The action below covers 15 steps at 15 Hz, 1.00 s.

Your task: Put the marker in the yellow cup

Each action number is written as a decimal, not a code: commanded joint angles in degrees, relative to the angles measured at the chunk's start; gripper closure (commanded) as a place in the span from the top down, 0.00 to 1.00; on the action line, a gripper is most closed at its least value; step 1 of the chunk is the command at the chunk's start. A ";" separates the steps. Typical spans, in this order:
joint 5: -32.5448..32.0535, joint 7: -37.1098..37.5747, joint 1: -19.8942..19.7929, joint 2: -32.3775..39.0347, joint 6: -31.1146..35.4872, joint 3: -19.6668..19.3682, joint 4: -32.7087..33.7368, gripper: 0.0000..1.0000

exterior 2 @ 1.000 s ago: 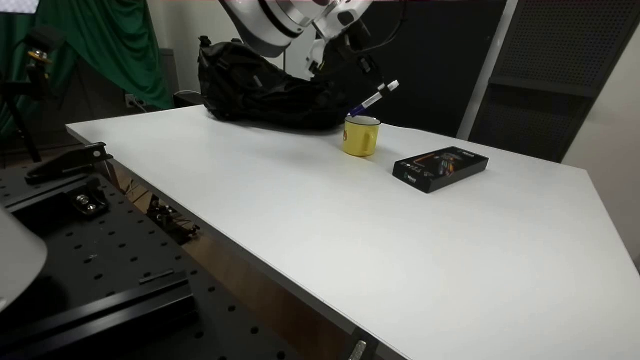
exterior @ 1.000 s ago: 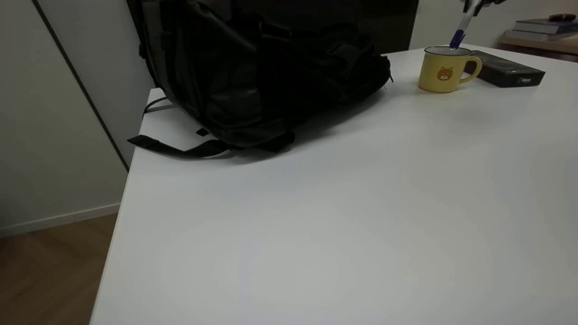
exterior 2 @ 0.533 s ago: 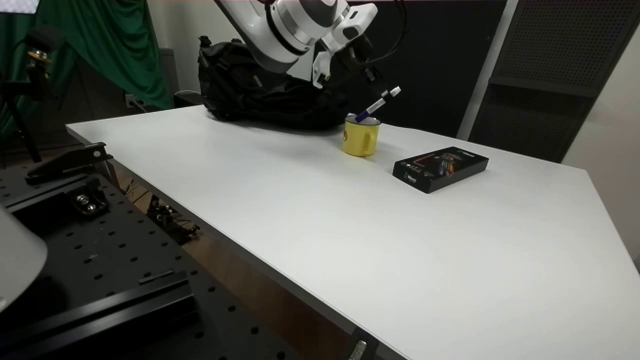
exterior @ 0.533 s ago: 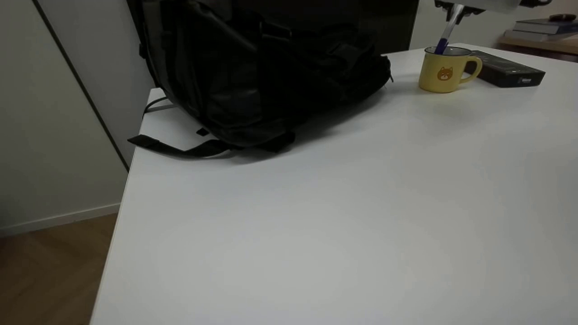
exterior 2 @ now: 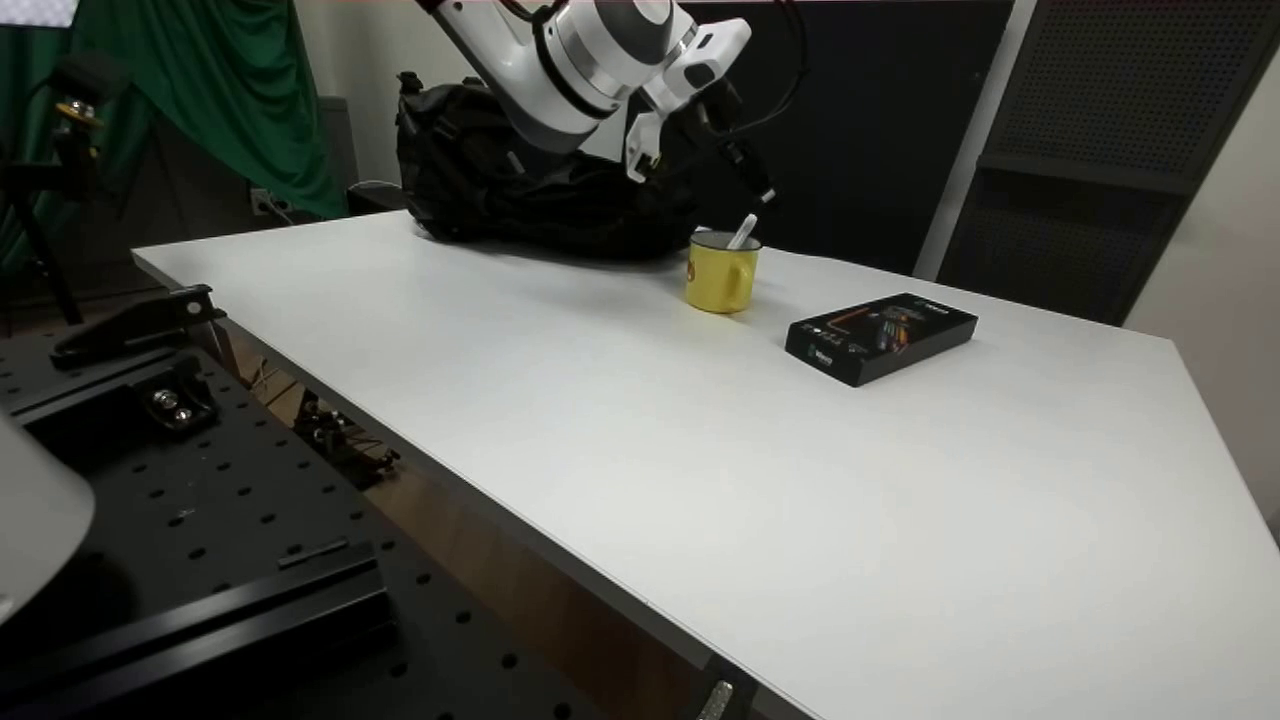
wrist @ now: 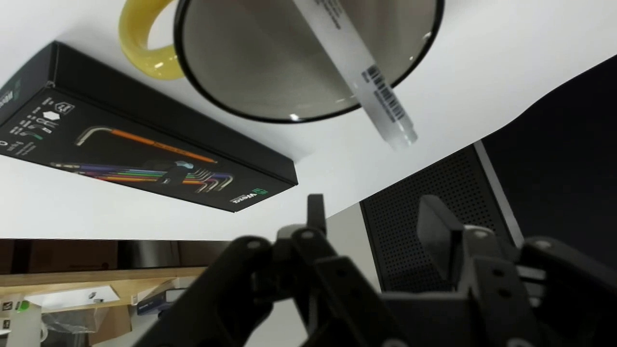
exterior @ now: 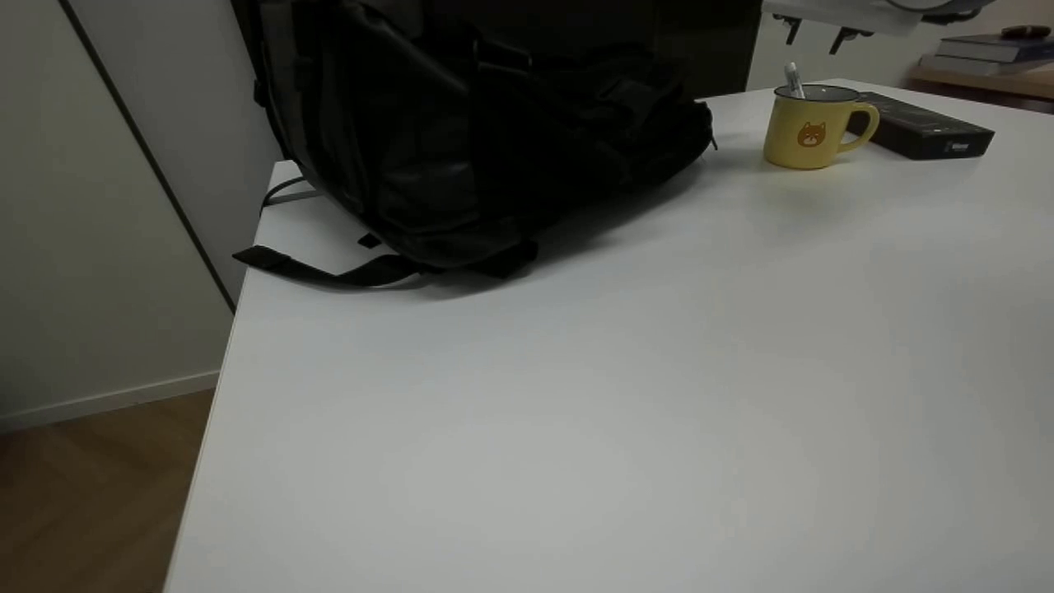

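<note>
The yellow cup stands upright on the white table in both exterior views [exterior: 803, 140] [exterior 2: 718, 280]. Its round opening and handle show in the wrist view [wrist: 250, 77]. The marker leans inside the cup, its white end sticking up past the rim in both exterior views [exterior: 794, 81] [exterior 2: 741, 233] and in the wrist view [wrist: 354, 72]. Its blue-purple end is hidden inside the cup or out of frame. My gripper is above the cup in an exterior view [exterior: 815, 43], fingers spread and apart from the marker. In the wrist view my gripper [wrist: 371, 207] is open with nothing between the fingers.
A flat black box lies on the table beside the cup's handle [exterior: 922, 123] [exterior 2: 880, 338] [wrist: 159, 144]. A large black backpack [exterior: 494, 148] lies near the cup on the other side. Books [exterior: 992, 51] sit on a surface behind.
The marker was held with its purple end over, then in, the cup. My gripper has opened and released it; it dropped and now leans inside the cup. The cup has not moved.
</note>
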 commanded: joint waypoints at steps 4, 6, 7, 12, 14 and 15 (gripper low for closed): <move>-1.43 -3.03 -1.42 -3.96 -8.16 0.98 2.40 0.99; -3.12 -7.12 -3.17 -9.29 -9.69 3.72 1.32 1.00; -4.27 -10.15 -4.62 -12.11 -9.50 5.79 0.66 1.00; -8.72 -24.72 -11.74 -24.28 -8.01 15.70 -4.43 1.00; -9.72 -30.60 -16.14 -29.32 -8.28 21.03 -6.92 1.00; -10.08 -33.50 -18.80 -31.58 -8.89 24.14 -8.00 1.00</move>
